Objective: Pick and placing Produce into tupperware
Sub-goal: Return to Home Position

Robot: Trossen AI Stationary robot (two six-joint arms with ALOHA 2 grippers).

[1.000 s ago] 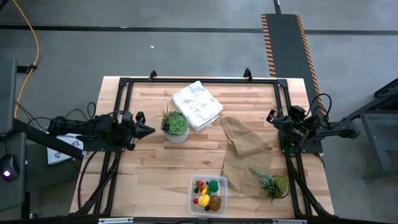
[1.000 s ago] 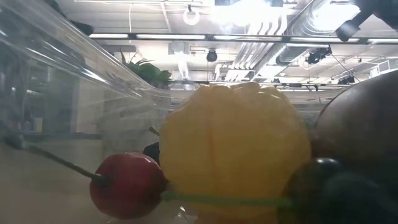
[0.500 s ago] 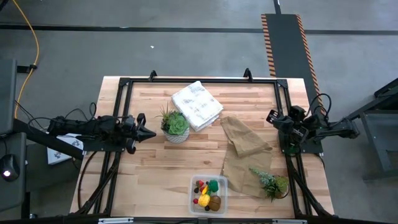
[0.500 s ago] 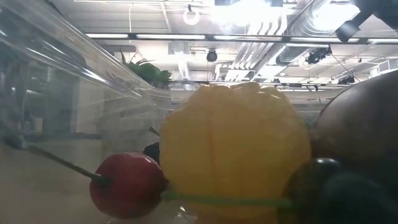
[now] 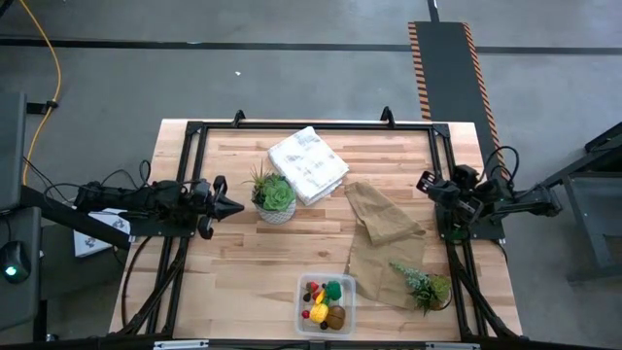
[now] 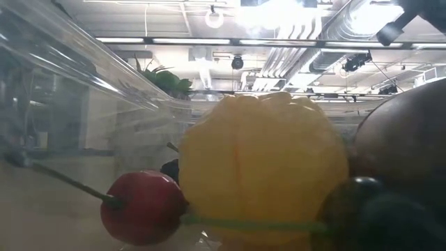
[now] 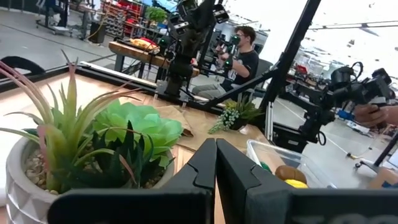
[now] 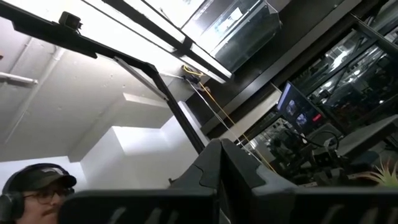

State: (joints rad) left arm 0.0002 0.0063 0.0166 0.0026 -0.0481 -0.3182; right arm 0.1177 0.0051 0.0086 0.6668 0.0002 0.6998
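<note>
Largely hidden behind yellow lemon (image 6: 265,167), tupperware (image 6: 63,49) contents, brown ball (image 6: 411,139) cropped.

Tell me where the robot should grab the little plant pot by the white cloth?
Probably grip the pot by its round wall, below the leaves, coming in low from the side. The spiky leaves spread over the top, so a grab from above would crush them. The left end effector faces it.

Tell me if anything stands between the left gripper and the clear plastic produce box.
Nothing visible: bare wooden table lies between the left gripper and the clear plastic box. The potted green succulent stands beside that line, ahead of the gripper.
</note>
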